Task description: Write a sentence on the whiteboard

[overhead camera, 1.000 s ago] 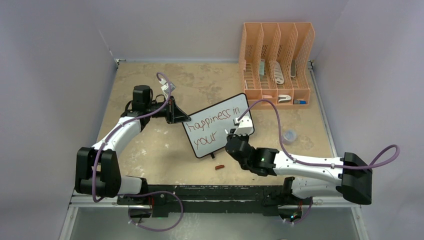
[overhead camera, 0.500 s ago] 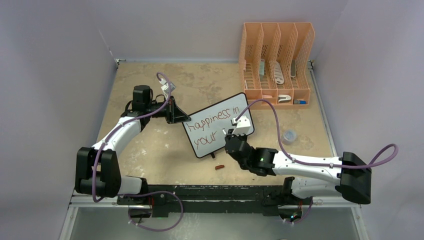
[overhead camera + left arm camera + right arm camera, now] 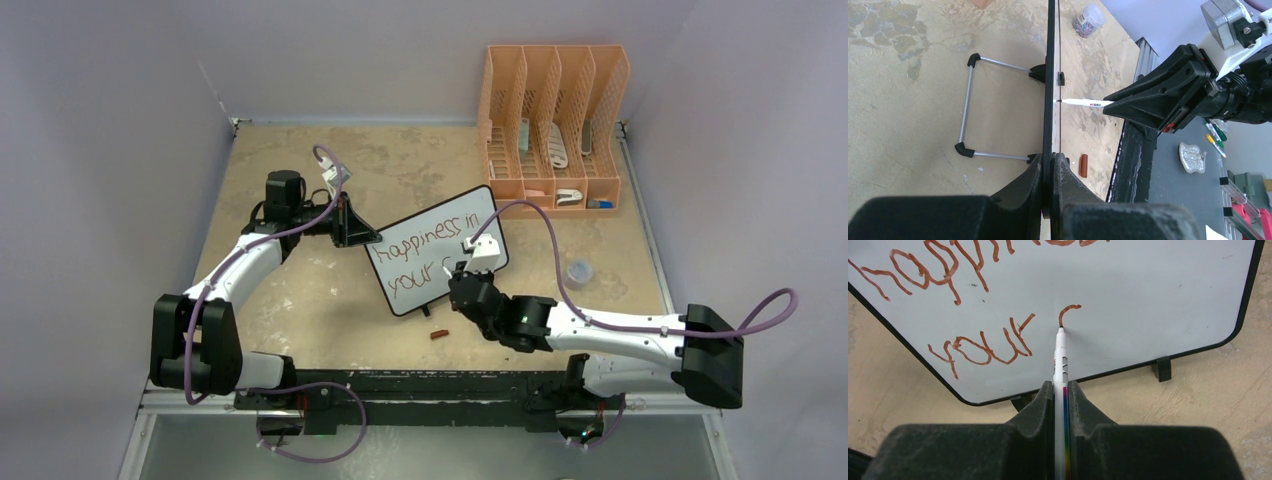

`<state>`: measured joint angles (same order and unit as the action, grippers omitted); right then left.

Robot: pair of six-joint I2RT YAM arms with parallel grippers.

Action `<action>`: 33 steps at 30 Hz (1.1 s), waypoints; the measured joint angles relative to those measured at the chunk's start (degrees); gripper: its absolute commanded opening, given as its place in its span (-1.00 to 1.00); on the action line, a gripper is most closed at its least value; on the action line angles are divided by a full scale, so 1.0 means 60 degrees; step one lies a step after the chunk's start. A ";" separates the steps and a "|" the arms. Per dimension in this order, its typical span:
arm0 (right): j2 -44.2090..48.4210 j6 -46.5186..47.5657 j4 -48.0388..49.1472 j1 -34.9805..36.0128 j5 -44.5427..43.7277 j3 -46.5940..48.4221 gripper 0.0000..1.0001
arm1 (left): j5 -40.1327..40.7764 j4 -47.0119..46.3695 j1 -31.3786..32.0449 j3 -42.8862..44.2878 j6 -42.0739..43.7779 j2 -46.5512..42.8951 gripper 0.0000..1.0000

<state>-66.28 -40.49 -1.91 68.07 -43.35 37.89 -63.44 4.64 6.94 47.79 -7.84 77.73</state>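
Two arms, top view: both are reaching over the desk (image 3: 300,300) to the whiteboard (image 3: 432,262), which is standing tilted near the desk's middle.
Top view, left gripper (image 3: 368,240): it is clamping the whiteboard's left edge, jaws together on the frame.
Top view, right gripper (image 3: 462,268): it is pointing at the lower right of the whiteboard's face; what it is gripping is too small to tell here.
Top view, sentence (image 3: 430,238): red-brown lettering is reading "happiness in" on the upper line and "your" below it.
Top view, surroundings: an orange organizer (image 3: 553,125) is standing at the far right corner, a small jar (image 3: 578,271) is sitting right of the whiteboard, and a brown cap (image 3: 438,334) is lying on the desk just in front of it.
Left wrist view, whiteboard: it is showing edge-on, pinched between the two black fingers, with its wire stand (image 3: 966,107) resting on the desk behind it.
Left wrist view, marker (image 3: 1083,102): its tip is touching the whiteboard's face while the right gripper is holding its other end.
Right wrist view, grip: the jaws are squeezing the marker between them, its barrel running straight out to the whiteboard.
Right wrist view, writing: the tip is touching the lower end of a curved stroke (image 3: 1068,312) just right of "your".
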 measured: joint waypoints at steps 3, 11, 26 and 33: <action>0.0033 -0.0131 -0.0266 0.0000 0.0138 0.0000 -1.00 | -0.0004 0.0000 0.0000 0.0000 0.0000 0.0000 -1.00; 0.0171 -0.0433 -0.0918 -0.0025 0.0106 0.0000 -1.00 | -0.0007 0.0000 0.0000 0.0000 0.0000 0.0000 -1.00; 0.0798 -0.0058 -0.0590 -0.0044 -0.0131 0.0007 -1.00 | -0.0007 0.0029 0.0000 0.0000 0.0000 0.0000 -1.00; 0.0528 0.0084 -0.0397 -0.0044 -0.0004 0.0007 -1.00 | -0.0011 0.0029 0.0000 0.0000 0.0000 0.0000 -1.00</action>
<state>-63.11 -39.99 -4.29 67.81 -43.38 37.93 -63.51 4.82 6.94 47.79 -7.84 77.73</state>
